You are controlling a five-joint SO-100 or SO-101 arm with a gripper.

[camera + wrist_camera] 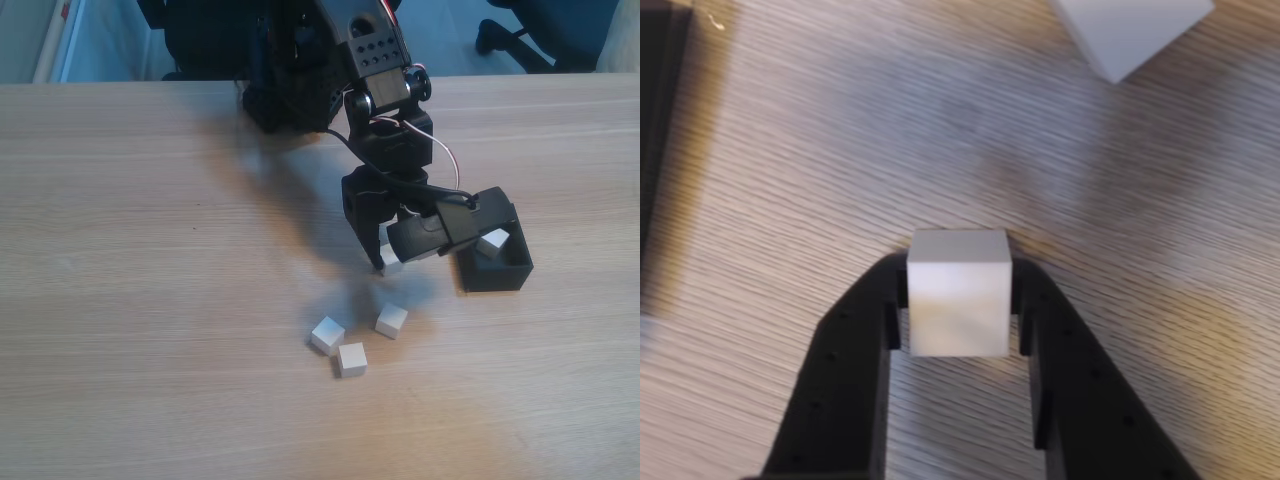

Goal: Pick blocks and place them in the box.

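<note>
My black gripper point(958, 285) is shut on one white block point(958, 305), pinching it by two opposite sides at the fingertips. In the fixed view the gripper point(387, 262) points down with that block point(393, 266) just left of the black box point(497, 272). The box holds one white block point(493, 241). Three more blocks lie on the table in front of the gripper: one point(391, 320) nearest it, one point(327, 335) to the left and one point(351, 358) at the front. Whether the held block touches the table I cannot tell.
The wooden table point(150, 300) stretches wide to the left and front. The arm's base point(290, 90) stands at the back. In the wrist view another block point(1130, 30) lies at the top right and the box's dark wall point(655, 120) runs along the left edge.
</note>
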